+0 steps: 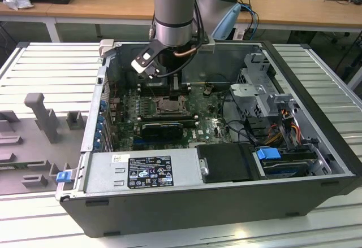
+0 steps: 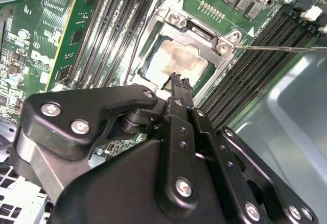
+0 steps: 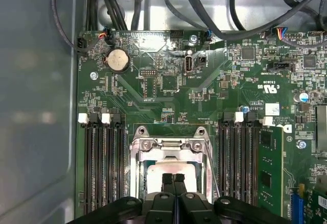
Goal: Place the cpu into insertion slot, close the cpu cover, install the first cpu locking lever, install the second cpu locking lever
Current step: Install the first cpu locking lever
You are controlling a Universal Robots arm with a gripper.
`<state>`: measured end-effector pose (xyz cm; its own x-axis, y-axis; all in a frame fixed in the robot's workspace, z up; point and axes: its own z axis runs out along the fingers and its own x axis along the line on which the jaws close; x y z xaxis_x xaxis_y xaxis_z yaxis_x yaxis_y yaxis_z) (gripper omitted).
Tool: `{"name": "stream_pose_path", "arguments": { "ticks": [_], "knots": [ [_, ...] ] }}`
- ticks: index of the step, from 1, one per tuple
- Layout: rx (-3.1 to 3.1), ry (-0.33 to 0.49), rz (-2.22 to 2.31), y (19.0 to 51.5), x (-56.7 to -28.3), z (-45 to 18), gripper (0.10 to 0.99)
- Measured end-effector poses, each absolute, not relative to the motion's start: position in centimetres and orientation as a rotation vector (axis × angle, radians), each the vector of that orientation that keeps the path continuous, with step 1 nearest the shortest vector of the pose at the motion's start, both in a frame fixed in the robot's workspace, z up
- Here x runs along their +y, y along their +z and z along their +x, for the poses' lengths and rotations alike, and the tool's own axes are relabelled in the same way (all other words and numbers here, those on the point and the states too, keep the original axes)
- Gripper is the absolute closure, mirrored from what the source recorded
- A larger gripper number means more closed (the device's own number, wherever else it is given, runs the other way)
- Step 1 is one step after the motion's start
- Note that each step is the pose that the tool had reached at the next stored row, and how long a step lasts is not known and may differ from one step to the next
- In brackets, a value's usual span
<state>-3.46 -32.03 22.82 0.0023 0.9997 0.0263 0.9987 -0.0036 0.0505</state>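
Memory slots (image 3: 102,168) crowd both sides of the insertion slot (image 3: 136,169), a thin lever (image 3: 213,175) juts beside it, cables (image 3: 204,4) loop beyond.

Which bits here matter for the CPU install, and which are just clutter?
Job: cpu, seated; cpu cover, down over it; locking lever; pincer, shut, over the cpu.
Lying about: memory slots; coin cell; blue tab; grey fixture.

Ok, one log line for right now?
tool shut, over cpu | cpu seated | cpu cover down around it | one lever rod jutting sideways
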Motion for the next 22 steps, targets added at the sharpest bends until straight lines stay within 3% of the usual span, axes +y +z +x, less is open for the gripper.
{"name": "stream_pose_path", "arguments": {
  "ticks": [22],
  "knots": [
    [2.207, 0.085, 2.210, 26.7, -32.0, -3.5, 0.980]
  ]
}}
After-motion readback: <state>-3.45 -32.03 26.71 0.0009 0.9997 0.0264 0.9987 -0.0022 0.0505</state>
